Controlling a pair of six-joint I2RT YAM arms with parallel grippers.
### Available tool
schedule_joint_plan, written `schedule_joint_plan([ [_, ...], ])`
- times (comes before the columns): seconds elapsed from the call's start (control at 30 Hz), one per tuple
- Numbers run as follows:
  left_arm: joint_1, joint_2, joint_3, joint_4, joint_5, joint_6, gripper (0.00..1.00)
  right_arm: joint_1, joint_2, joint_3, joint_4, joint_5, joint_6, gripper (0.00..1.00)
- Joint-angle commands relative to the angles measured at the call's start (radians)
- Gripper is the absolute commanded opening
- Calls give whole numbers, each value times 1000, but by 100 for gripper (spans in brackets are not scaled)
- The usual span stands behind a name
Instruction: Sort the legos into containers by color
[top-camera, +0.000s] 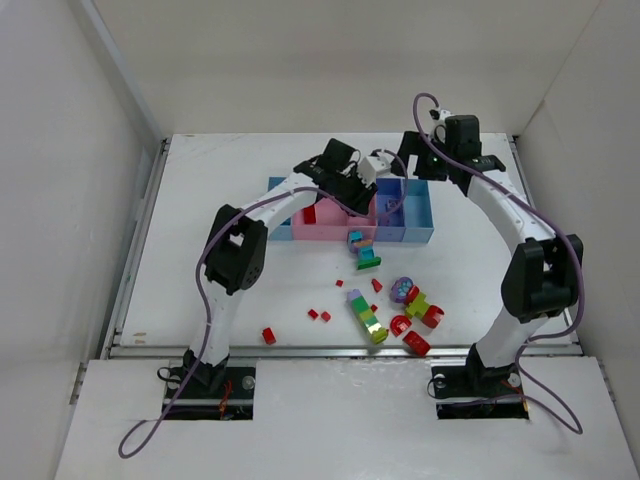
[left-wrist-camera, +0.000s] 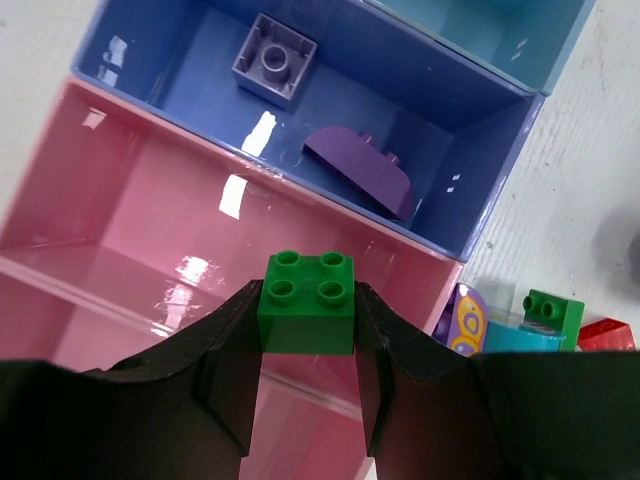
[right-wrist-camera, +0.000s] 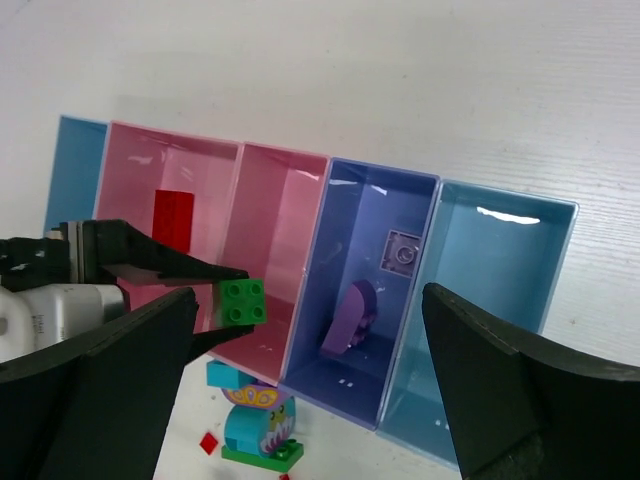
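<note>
Jaws of the left gripper pinch a green lego, studs up, above the narrow pink bin in the middle of the row of containers. The right gripper hangs over the same row with its jaws spread wide, gripping nothing. Left of the narrow pink bin, the wide pink bin holds one red brick. To its right, the purple-blue bin holds a lavender square brick and a darker purple curved piece. Just beside the row's near wall stands a teal and green cluster. Farther out on that near side lie a multicolour stack and scattered red pieces.
</note>
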Motion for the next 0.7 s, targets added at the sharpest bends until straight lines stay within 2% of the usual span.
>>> schedule_joint_plan([
  [0.0,-5,-20,37,39,11,-25,27,-6,-46,6,-2,10,-45,99],
  [0.07,-5,-20,36,29,11,-25,58,-15,-46,6,-11,10,-45,99],
  [0.1,-5,-29,26,29,11,-25,63,-15,-46,16,-11,10,-56,99],
  [0.2,-14,-72,-5,43,11,-13,90,-15,-46,26,-22,10,-65,99],
  [0.27,-14,-81,-5,43,11,2,100,-15,-46,26,-31,10,-65,99],
  [0.4,-14,-141,6,0,-50,37,100,-15,-56,26,-40,47,-86,99],
  [0.5,-14,-236,-19,-21,-194,114,100,-15,-98,26,-49,125,-96,99],
  [0.57,-14,-365,-107,57,-326,177,100,-15,-134,17,-49,176,-106,99],
  [0.63,-14,-534,-198,176,-368,261,100,-15,-176,6,-49,258,-106,99],
  [0.67,-3,-596,-333,394,-412,245,100,-15,-191,-3,-49,291,-116,99],
])
